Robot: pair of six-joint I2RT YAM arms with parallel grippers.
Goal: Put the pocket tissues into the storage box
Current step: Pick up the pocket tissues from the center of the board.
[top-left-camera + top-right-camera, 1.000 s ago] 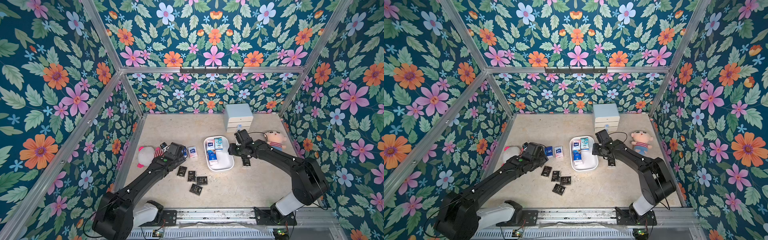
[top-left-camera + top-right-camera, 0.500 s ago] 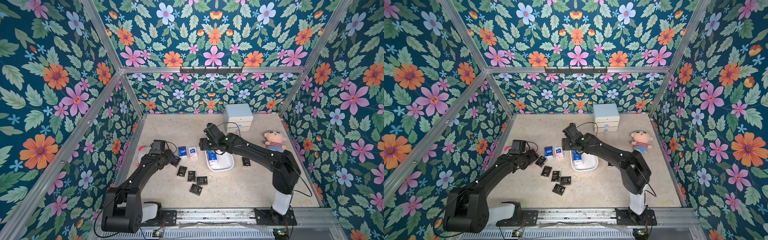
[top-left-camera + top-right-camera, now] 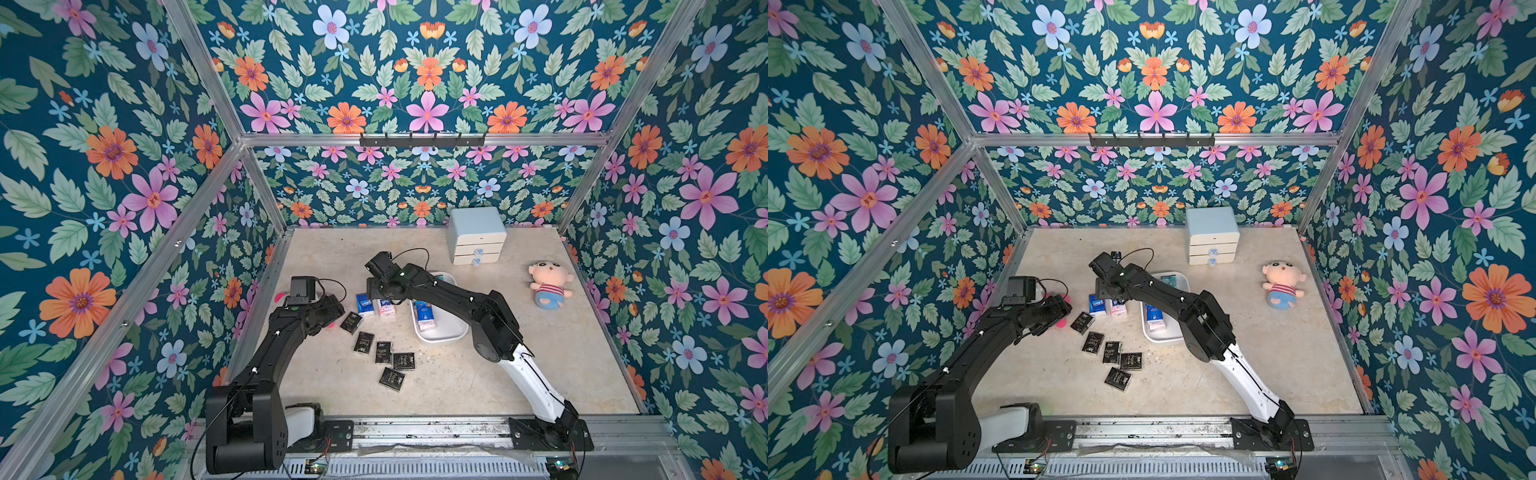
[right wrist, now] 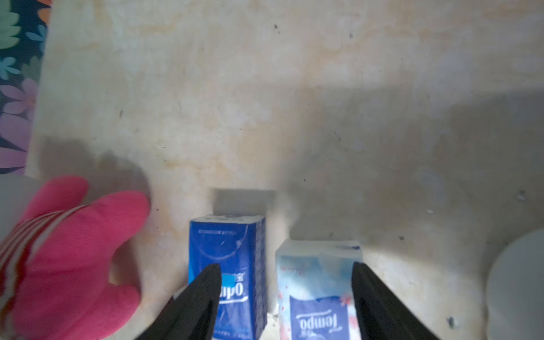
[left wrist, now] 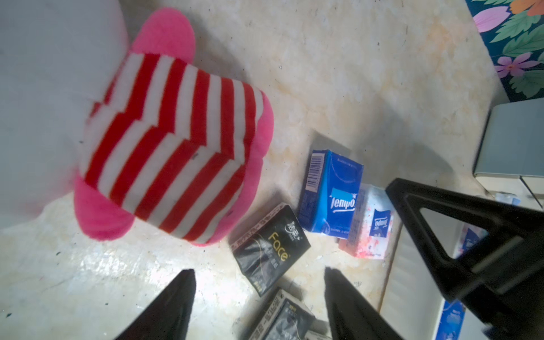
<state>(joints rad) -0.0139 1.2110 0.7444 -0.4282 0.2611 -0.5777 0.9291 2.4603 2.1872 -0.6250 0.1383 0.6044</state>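
Nearest us, black packets (image 3: pixel 392 379) lay loose on the floor. Our left gripper (image 5: pixel 259 270) stood open beside one. Farther on, our right gripper (image 4: pixel 286 265) gaped empty over a blue packet (image 4: pixel 226 250) and a pink packet (image 4: pixel 318 273), near the box (image 3: pixel 440 338).

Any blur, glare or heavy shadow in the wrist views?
Left wrist view: the striped doll is sharp, glare whitens the table beside it. Right wrist view: soft throughout, a broad shadow darkens the table, yet the blue packet has legible lettering.
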